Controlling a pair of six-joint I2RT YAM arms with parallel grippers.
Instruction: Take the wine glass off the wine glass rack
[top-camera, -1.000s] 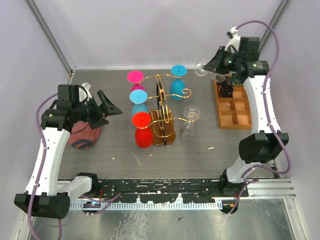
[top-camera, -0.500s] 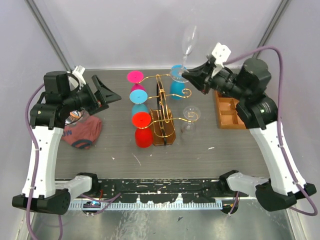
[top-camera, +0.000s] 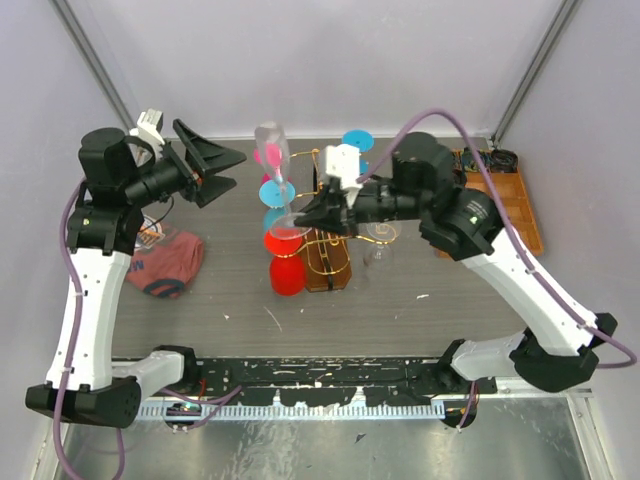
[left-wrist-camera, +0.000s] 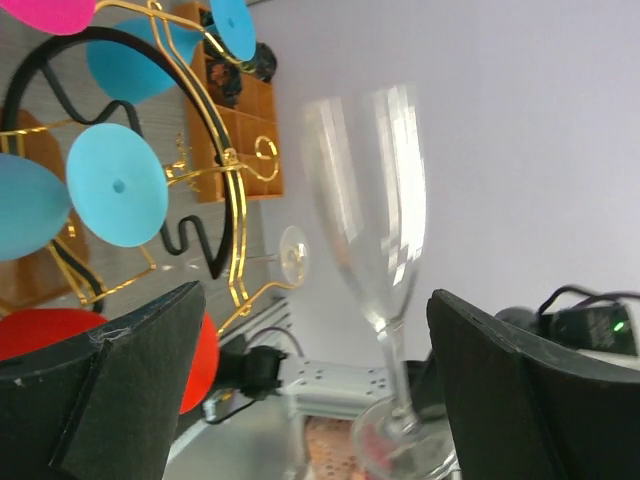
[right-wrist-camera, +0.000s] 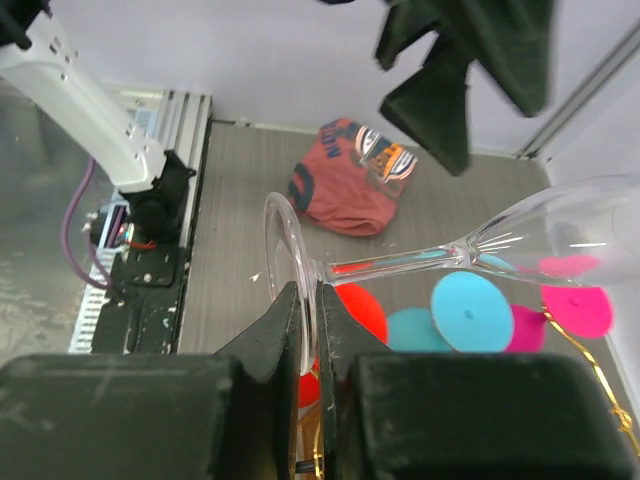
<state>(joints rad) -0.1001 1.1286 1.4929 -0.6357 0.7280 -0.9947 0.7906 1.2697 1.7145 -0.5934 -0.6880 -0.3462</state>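
Note:
My right gripper (top-camera: 303, 218) is shut on the foot of a clear wine glass (top-camera: 272, 150) and holds it in the air over the left side of the gold wire wine glass rack (top-camera: 327, 225). In the right wrist view the fingers (right-wrist-camera: 285, 320) pinch the foot rim, and the stem and bowl (right-wrist-camera: 560, 225) point away to the right. My left gripper (top-camera: 235, 168) is open and raised, close to the left of the glass bowl. In the left wrist view the glass (left-wrist-camera: 370, 220) stands between the open fingers (left-wrist-camera: 120, 380). Another clear glass (top-camera: 380, 235) hangs on the rack's right side.
Pink (top-camera: 270, 154), cyan (top-camera: 355, 140) and red (top-camera: 284, 262) glasses hang on the rack. A red cloth (top-camera: 165, 262) lies at the left. An orange-brown wooden tray (top-camera: 512, 205) sits at the right. Grey walls and frame posts enclose the table.
My right arm has swung from the far right, across the rack to its left side, carrying the clear glass. My left arm has risen, its open gripper now beside the glass.

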